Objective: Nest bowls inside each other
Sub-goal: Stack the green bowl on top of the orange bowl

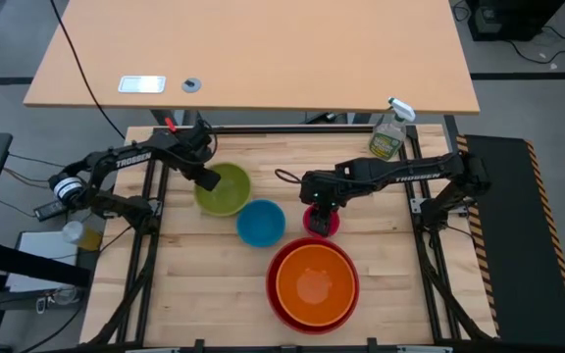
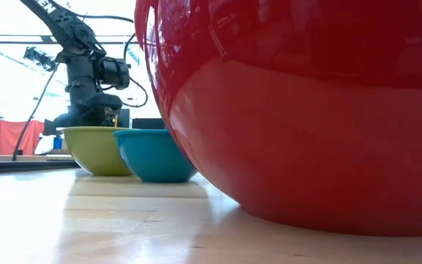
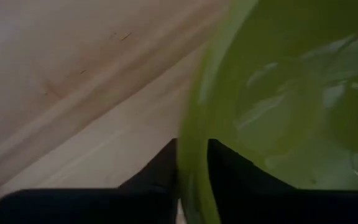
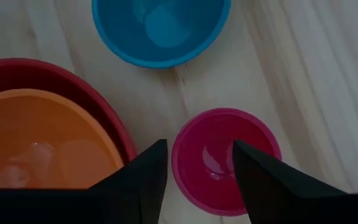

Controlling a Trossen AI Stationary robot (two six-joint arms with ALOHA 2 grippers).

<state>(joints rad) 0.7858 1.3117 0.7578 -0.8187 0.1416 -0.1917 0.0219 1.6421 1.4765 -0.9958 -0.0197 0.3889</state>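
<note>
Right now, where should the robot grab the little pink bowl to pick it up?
By its thin rim, coming straight down from above. The pink bowl sits upright and open-side up on the table, apart from the blue bowl and red bowl. The right hand hovers over it, open, so one finger could probably slip inside and one outside.

Overhead looks straight down; low view level, hard against red bowl [image 2: 299, 110].

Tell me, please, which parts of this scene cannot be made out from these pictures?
- Pink bowl: hidden in the low view behind the red bowl.
- Orange bowl: unseen in the low view, inside the red bowl.
- Green bowl: cut off by the left wrist view's edges.
</note>
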